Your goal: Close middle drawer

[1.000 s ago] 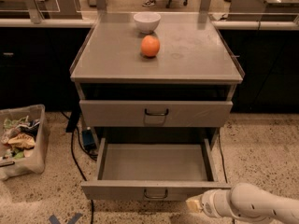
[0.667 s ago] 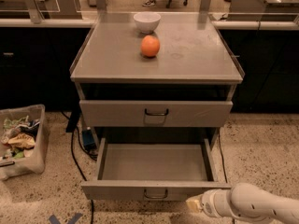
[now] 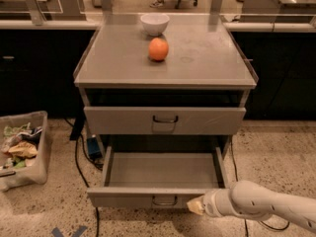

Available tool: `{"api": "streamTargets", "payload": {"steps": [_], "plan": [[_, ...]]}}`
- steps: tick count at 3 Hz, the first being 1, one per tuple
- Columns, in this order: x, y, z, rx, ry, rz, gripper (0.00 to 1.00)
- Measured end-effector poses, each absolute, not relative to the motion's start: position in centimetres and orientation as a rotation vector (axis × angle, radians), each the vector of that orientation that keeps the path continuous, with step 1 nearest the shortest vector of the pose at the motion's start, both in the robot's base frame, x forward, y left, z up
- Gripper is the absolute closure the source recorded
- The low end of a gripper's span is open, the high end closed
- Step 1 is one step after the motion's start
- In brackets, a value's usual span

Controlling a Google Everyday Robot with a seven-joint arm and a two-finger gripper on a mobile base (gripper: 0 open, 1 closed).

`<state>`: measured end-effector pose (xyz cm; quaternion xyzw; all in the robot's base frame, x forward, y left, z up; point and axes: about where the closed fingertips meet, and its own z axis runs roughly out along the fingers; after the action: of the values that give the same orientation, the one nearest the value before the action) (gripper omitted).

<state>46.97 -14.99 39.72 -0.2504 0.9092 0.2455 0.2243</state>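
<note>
Grey metal middle drawer [image 3: 163,172], a wide shallow tray, stands pulled out. My cream-tipped gripper [image 3: 196,206] sits at its flat front's right end; I cannot tell its grip.

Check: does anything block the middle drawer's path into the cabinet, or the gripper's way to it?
Nothing visible does. The middle drawer is pulled out with a bare tray, and the gripper is right at its front, right of the handle.

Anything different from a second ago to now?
The claw has edged slightly up and left, toward the right end of the front of the middle drawer. That drawer remains pulled out; the orange and bowl sit unmoved on the cabinet top.
</note>
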Motion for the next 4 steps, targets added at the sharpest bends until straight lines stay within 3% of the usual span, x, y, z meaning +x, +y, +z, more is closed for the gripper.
{"api": "streamTargets", "payload": {"steps": [1,4], "plan": [[50.3,-12.6,39.5,-0.756,2.485,0.716,1.00],[54.0,-12.1,41.4,-0.786,2.420,0.636,1.00]]}}
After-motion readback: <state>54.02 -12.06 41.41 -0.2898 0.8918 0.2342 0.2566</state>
